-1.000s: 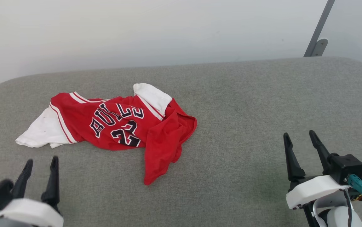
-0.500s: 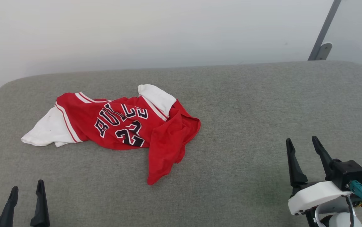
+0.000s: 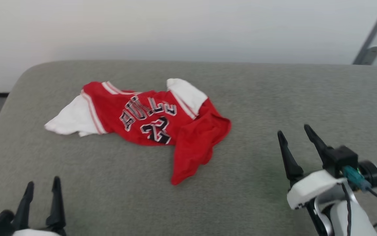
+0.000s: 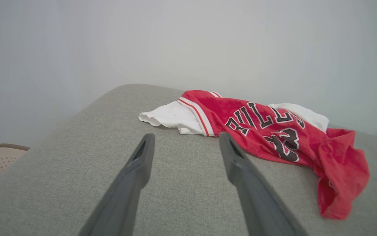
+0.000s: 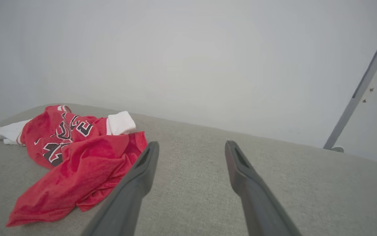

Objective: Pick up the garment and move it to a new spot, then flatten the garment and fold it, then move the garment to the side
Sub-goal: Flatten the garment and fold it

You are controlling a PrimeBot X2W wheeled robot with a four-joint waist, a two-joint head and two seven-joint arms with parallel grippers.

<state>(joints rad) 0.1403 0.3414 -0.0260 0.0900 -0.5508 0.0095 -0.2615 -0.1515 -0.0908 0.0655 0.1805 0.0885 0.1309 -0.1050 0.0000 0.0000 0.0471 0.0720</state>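
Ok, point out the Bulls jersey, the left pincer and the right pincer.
Bulls jersey (image 3: 155, 130), head view, at the chest number.
left pincer (image 3: 43, 181), head view, midway between fingertips.
right pincer (image 3: 293, 129), head view, midway between fingertips.

A grey upholstered surface (image 3: 273, 98) meets a plain pale wall (image 3: 175, 29).

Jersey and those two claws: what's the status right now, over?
Left gripper open, empty. Right gripper open, empty. Jersey lies crumpled on the grey cushion, untouched by either. No obstacle seen between them and it.
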